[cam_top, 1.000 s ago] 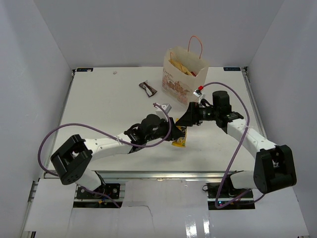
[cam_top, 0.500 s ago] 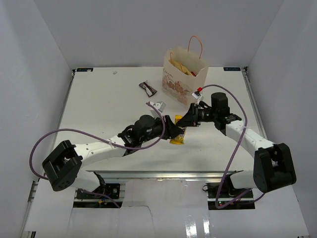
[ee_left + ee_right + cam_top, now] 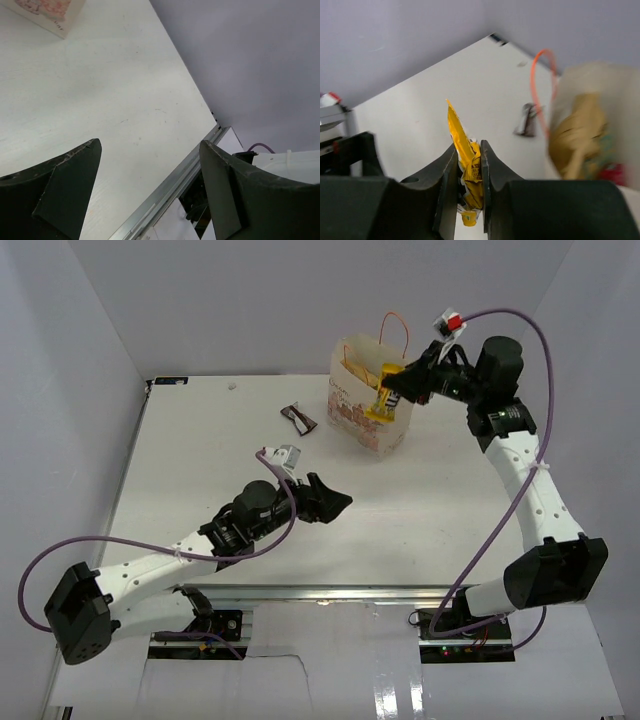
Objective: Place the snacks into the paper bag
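Nearest, the left end effector [image 3: 335, 502] hangs well above the white desk [image 3: 200, 460], its fingers spread wide with nothing between them. Farther back, a dark brown wrapper [image 3: 298, 418] lies on the desk, left of the cream paper bag [image 3: 350, 412]. In front of the bag, the right end effector [image 3: 395, 390] is clamped on a yellow snack packet [image 3: 380, 402].

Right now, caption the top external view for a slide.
Right jaws hold a yellow packet by the paper bag mouth; left jaws open, empty.
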Robot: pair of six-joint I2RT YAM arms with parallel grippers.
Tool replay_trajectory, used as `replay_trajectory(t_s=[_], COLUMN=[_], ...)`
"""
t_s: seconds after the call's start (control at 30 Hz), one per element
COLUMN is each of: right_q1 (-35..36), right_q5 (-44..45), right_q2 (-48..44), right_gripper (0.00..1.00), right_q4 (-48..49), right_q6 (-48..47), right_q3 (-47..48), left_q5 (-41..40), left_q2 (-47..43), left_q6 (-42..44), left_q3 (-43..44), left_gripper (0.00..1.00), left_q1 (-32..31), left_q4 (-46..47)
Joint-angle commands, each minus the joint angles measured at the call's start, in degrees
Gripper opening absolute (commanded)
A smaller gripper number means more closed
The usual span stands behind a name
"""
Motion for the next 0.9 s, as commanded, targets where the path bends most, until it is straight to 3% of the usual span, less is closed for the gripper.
replay_trajectory(t_s=[0.0, 0.13, 0.33, 0.5, 0.6, 0.87], right_q1=[-0.3, -0.3, 0.5, 1.0, 0.9, -3.7], right_q5=[9.1, 23.5, 29.4, 29.1, 28.6, 29.0], right_q2=[2.9, 8.9, 17.3, 19.8, 18.4, 13.2], right_gripper=[0.08, 0.08, 0.08, 0.34, 0.6, 0.62], right_q4=[1.8, 7.3, 10.4, 10.4, 10.3, 9.8], right_q6=[-7.1, -6.1, -10.4, -16.0, -16.9, -11.5], right_q3=[8.1, 12.9, 17.8, 18.3, 17.7, 15.0], left_q5=[-5.0, -6.3, -8.8, -9.0, -8.8, -8.5], left_q2=[-4.7, -9.2, -13.1, -12.5, -11.5, -9.4], left_q6=[0.6, -1.6, -2.8, -2.9, -2.8, -2.4], left_q3=[-2.9, -6.5, -8.6, -8.5, -8.3, -7.5], left_gripper=[0.89, 0.89, 0.9, 0.9, 0.9, 0.9], left_q1=[0.4, 0.5, 0.5, 0.5, 0.5, 0.5], left_q4=[-8.0, -10.5, -11.8, -12.0, -11.7, -11.9])
